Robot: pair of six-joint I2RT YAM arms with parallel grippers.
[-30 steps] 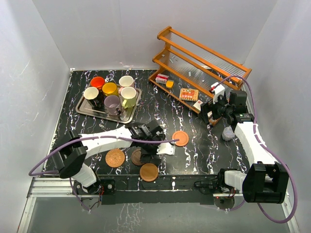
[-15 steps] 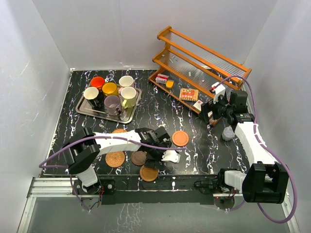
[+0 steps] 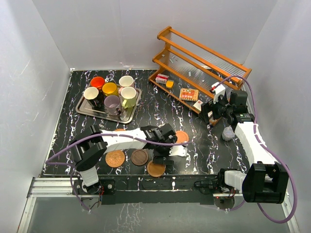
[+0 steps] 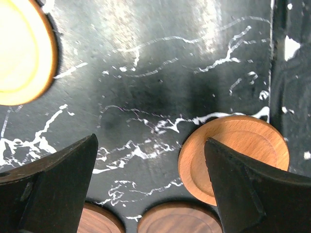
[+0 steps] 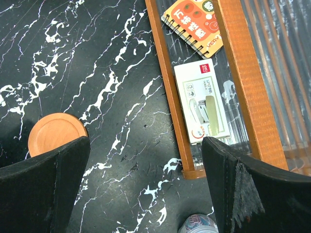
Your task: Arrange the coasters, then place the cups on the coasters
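Note:
My left gripper (image 3: 171,154) (image 4: 150,160) hangs open over the near middle of the table, nothing between its fingers. An orange-brown coaster (image 3: 156,169) (image 4: 233,155) lies under its right finger, and a second one (image 3: 181,137) (image 4: 22,53) (image 5: 56,133) lies just beyond. Two dark brown coasters (image 4: 180,218) (image 4: 97,221) show behind the fingers; the top view shows one (image 3: 139,157). A woven tan coaster (image 3: 115,158) lies to the left, another (image 3: 119,130) peeks from under the arm. The cups (image 3: 108,94) stand on a steel tray (image 3: 82,109). My right gripper (image 3: 214,109) (image 5: 146,160) is open by the rack.
A wooden rack (image 3: 199,63) (image 5: 165,92) at the back right holds a notebook (image 3: 187,94) (image 5: 194,24) and small boxes (image 5: 204,102). A small translucent cup (image 3: 227,132) (image 5: 199,224) stands near the right arm. The table's near edge (image 4: 291,73) runs beside the front coaster.
The left arm has swung its gripper to the right, along the near side of the table. The front orange-brown coaster now lies slightly further right. The right arm has not moved.

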